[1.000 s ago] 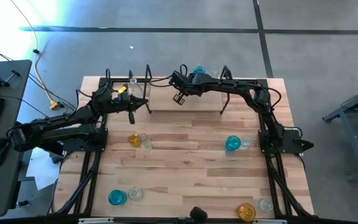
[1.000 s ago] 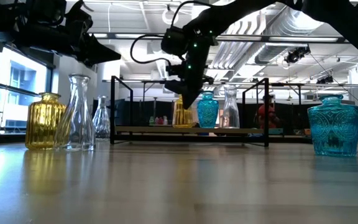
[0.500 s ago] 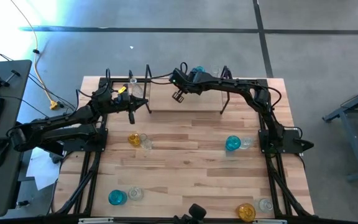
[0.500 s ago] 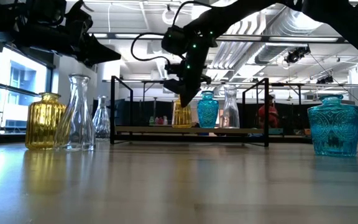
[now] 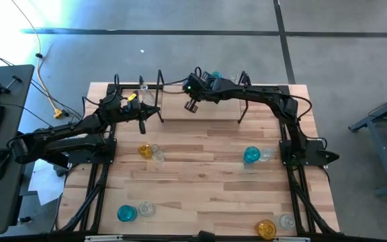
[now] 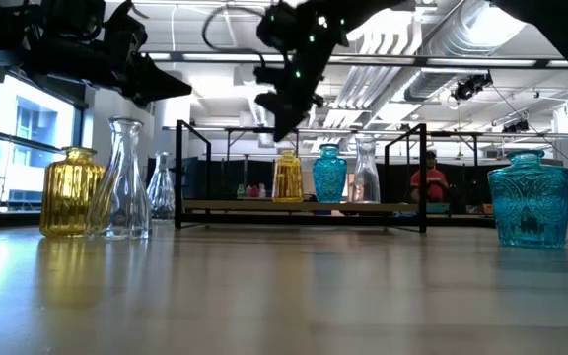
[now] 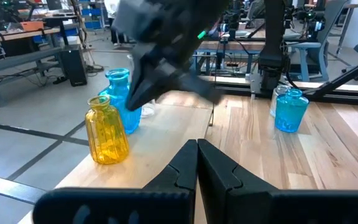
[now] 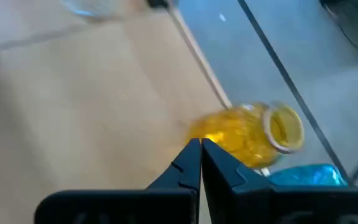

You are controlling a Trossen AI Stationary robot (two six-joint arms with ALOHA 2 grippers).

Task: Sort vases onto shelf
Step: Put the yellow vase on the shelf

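The shelf (image 5: 200, 111) stands along the table's far edge. A yellow vase (image 6: 287, 177), a teal vase (image 6: 329, 174) and a clear vase (image 6: 365, 173) stand upright on its board. My right gripper (image 5: 192, 105) hovers shut and empty above the yellow vase (image 8: 247, 134); in the low view it (image 6: 282, 108) is clear of the vase's neck. My left gripper (image 5: 142, 122) is shut and empty, held above the table at the shelf's left end. Its wrist view shows the yellow vase (image 7: 106, 130) and the teal vase (image 7: 120, 102).
Pairs of vases stand on the table: yellow (image 5: 144, 150) with clear (image 5: 158, 154), teal (image 5: 251, 155) with clear (image 5: 266, 154), teal (image 5: 125, 214) with clear (image 5: 145, 210), yellow (image 5: 265, 229) with clear (image 5: 287, 220). Another clear vase (image 5: 142, 87) stands at the far left.
My right gripper has risen up and sideways from beside the yellow vase's neck to just above it. The yellow vase stays upright on the shelf board.
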